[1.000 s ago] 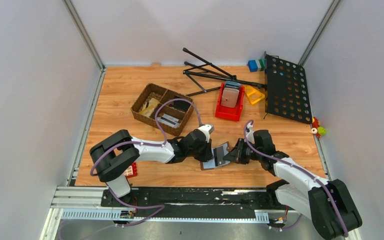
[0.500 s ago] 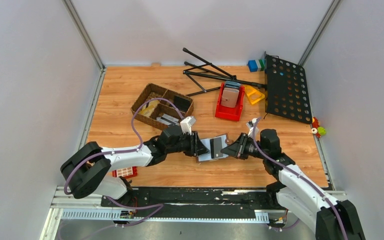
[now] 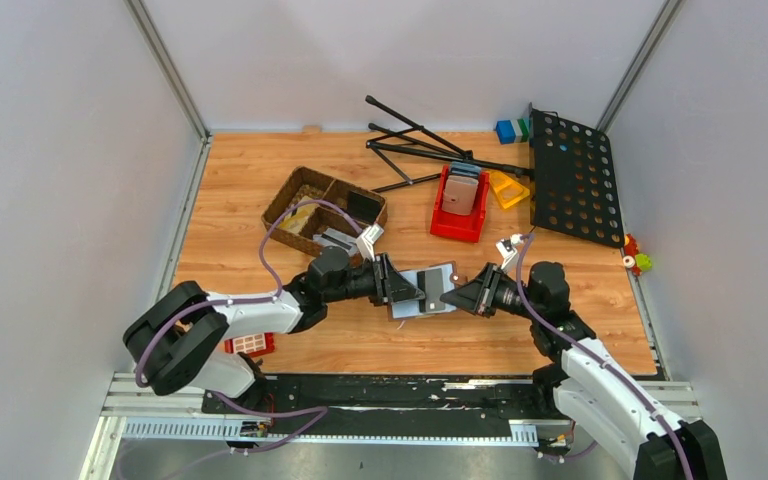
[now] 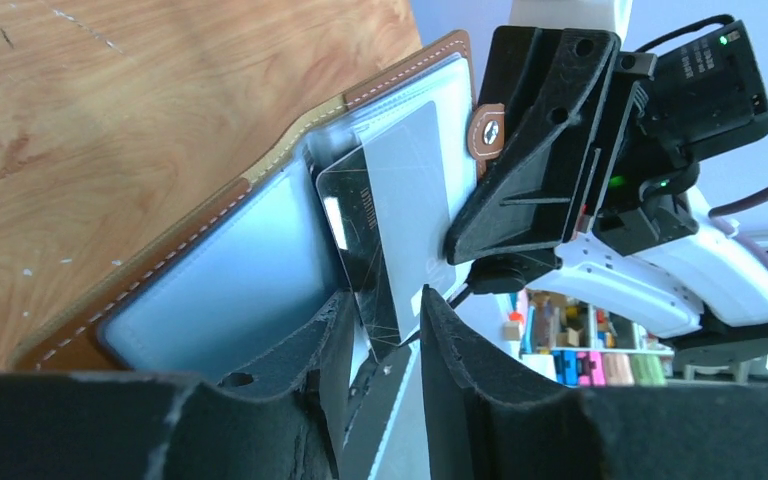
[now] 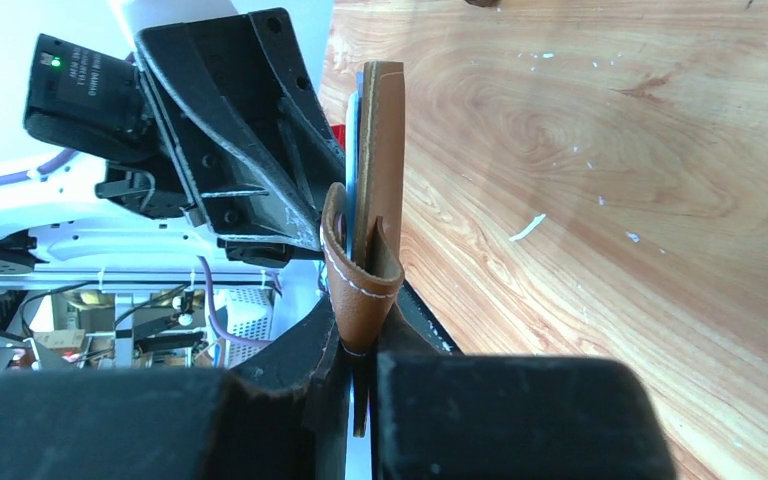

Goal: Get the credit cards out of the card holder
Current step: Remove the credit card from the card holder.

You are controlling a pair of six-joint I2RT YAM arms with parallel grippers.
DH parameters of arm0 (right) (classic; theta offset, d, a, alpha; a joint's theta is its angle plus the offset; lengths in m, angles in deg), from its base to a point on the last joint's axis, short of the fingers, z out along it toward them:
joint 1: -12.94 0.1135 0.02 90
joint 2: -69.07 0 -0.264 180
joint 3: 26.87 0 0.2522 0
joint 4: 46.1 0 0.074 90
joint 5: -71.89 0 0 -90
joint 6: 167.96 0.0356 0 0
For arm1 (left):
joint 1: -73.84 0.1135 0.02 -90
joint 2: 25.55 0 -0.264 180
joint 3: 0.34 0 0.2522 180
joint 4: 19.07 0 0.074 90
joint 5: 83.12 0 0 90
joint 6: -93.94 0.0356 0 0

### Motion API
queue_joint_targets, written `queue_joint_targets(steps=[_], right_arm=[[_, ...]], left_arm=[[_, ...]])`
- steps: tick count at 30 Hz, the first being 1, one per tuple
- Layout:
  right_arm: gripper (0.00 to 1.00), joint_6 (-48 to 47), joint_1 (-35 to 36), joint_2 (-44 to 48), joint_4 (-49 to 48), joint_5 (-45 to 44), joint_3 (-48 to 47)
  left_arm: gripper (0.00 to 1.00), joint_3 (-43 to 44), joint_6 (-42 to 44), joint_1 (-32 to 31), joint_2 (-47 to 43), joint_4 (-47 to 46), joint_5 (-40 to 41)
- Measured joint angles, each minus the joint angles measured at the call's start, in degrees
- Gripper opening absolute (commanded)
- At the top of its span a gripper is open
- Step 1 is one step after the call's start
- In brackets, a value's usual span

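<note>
While open, card holder point(image 3: 440, 282) long axis runs left-right.

Brown card holder point(image 4: 210, 300) w/ white stitching, silvery-grey & blk credit cards point(image 4: 400, 200), red bin point(image 3: 450, 232)

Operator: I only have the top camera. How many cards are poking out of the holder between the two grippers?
Observer: Two credit cards, one dark and one pale silvery, stick out of the card holder's clear sleeve.
Operator: Is the left gripper clamped on them?
Observer: No. The left gripper is open, and the cards' near end sits between its jaws.
Operator: And the right?
Observer: The right gripper is shut on the holder's brown edge, by the looped tab.
</note>
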Motion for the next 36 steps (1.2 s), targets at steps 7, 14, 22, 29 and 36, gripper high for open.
queue_joint_targets(steps=[7, 14, 22, 29, 36], right_arm=[[0.0, 3.1, -0.11, -0.07, -4.13, 1.62, 1.42], [0.0, 6.27, -0.22, -0.11, -8.94, 2.91, 2.4], [0.0, 7.74, -0.37, 0.44, -11.28, 3.1, 2.4], [0.01, 8.61, -0.59, 0.85, -12.76, 3.17, 2.4], [0.06, 8.85, -1.16, 3.85, -12.52, 2.93, 3.37]], left_arm=[[0.32, -2.8, -7.82, 1.11, 4.42, -12.48, -3.41], [0.35, -4.2, -13.55, 1.92, 6.88, -22.18, -5.27], [0.19, -4.28, -16.94, 2.45, 8.39, -26.64, -6.14], [0.0, -4.57, -18.16, 3.02, 8.5, -28.68, -6.51], [0.0, -6.05, -18.49, 5.49, 6.32, -29.94, -8.59]])
